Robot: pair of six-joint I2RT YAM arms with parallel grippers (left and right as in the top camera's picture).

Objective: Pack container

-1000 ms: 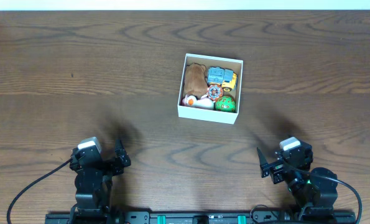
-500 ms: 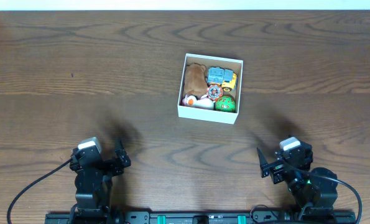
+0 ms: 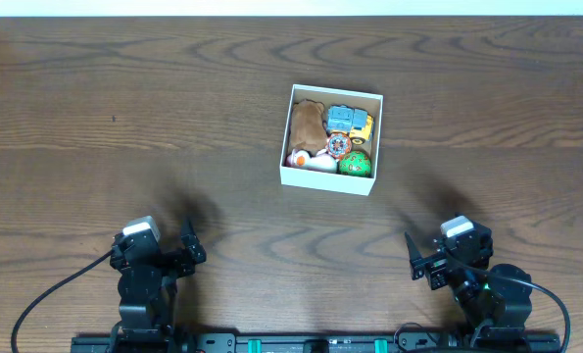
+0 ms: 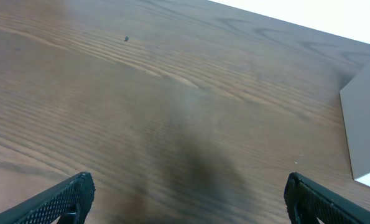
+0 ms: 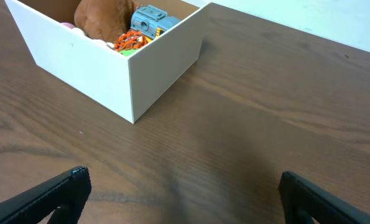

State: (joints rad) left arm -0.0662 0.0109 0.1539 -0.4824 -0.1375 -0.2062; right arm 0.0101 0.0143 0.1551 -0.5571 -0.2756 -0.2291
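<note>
Overhead, the container (image 3: 328,180) is sitting mid-bench (image 3: 124,98), holding toys (image 3: 348,120). The left end effector (image 4: 188,196) and right end effector (image 5: 185,186) are sitting well apart from it, both spread wide.

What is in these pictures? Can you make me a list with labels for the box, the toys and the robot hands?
box: container, white outside, no lid, on the wooden table
toys inside: brown plush toy, blue and yellow truck, green ball, orange round toy
toys outside: none seen
left hand: open, empty, apart from the box
right hand: open, empty, apart from the box
</note>
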